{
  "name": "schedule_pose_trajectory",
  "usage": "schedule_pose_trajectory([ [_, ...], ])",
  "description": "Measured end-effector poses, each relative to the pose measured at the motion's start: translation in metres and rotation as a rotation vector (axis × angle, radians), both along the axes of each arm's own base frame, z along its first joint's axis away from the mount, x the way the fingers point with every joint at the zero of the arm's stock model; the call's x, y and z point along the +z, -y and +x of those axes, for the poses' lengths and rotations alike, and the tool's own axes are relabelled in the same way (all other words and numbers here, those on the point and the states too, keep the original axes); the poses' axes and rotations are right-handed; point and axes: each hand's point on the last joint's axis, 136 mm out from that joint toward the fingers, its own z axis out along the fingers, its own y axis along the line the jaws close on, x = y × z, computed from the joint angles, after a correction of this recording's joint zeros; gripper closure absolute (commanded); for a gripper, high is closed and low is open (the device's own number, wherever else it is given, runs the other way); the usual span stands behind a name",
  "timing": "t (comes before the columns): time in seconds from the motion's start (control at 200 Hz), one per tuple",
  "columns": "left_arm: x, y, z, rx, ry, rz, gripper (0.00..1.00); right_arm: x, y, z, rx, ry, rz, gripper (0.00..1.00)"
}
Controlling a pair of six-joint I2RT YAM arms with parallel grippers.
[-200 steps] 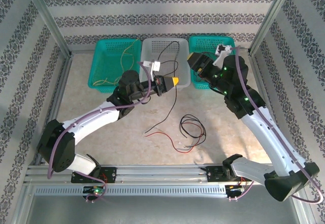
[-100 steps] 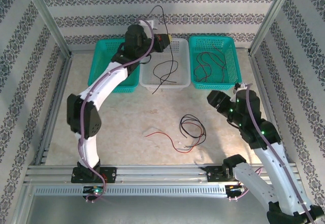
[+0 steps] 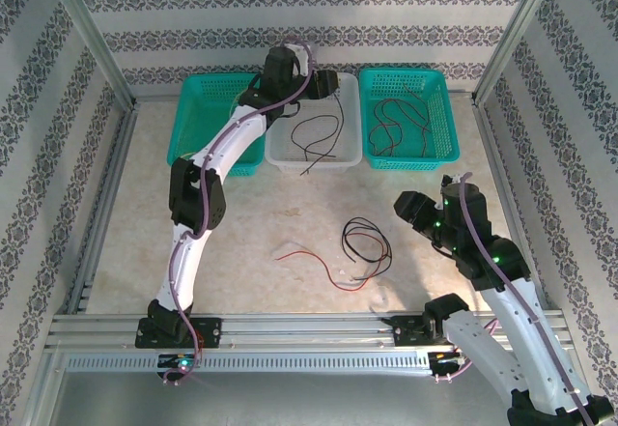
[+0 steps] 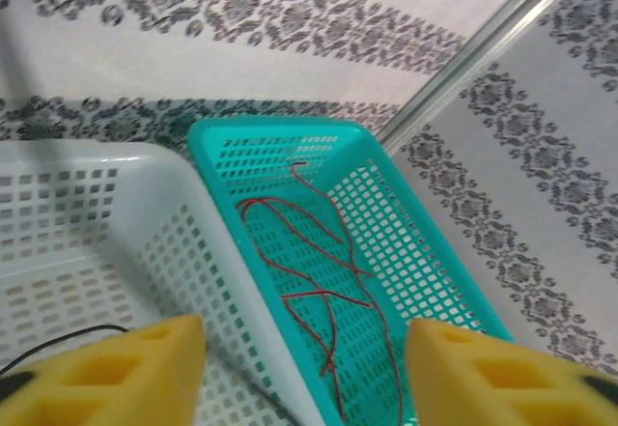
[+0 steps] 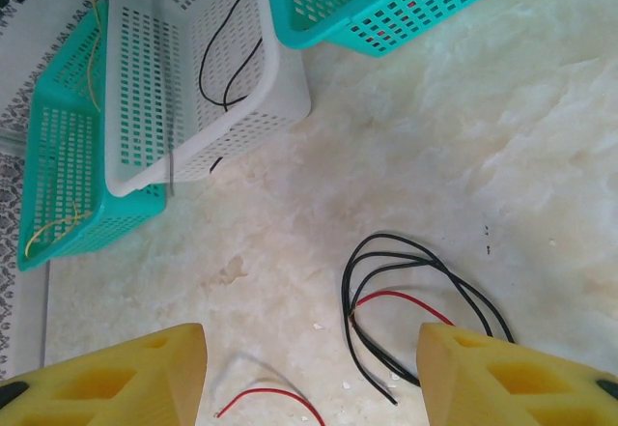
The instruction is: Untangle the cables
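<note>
Cables (image 3: 367, 244) in loose loops, long axis left-right

The left arm (image 3: 227, 146) stood stretched long, up from its base and out toward the far side, with the wrist bent over at the top. The left gripper (image 4: 304, 373) pointed down and away, yellow fingers (image 4: 106, 368) parted, nothing between them. The right arm (image 3: 497, 271) sat folded on its own side, the right gripper (image 5: 309, 378) tilted downward, its jaws likewise apart and empty.
</note>
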Motion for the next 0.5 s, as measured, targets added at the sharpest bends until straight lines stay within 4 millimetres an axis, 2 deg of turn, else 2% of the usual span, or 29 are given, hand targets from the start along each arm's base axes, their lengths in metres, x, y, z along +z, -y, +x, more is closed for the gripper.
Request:
schedule_pose_trajectory([
  [0.14, -0.021, -0.005, 0.001, 0.013, -0.039, 0.025, 0.34, -0.002, 0.000, 0.000, 0.003, -0.008, -0.008, 0.40],
  [0.31, -0.054, -0.013, -0.007, 0.039, -0.110, 0.065, 0.34, -0.007, -0.001, 0.003, 0.008, -0.029, -0.020, 0.41],
  [0.405, -0.051, -0.020, -0.018, 0.053, -0.124, 0.075, 0.36, -0.014, 0.000, 0.003, 0.015, -0.054, -0.047, 0.41],
  [0.5, -0.025, -0.031, -0.043, 0.058, -0.112, 0.054, 0.37, -0.027, 0.002, 0.001, 0.020, -0.094, -0.084, 0.41],
])
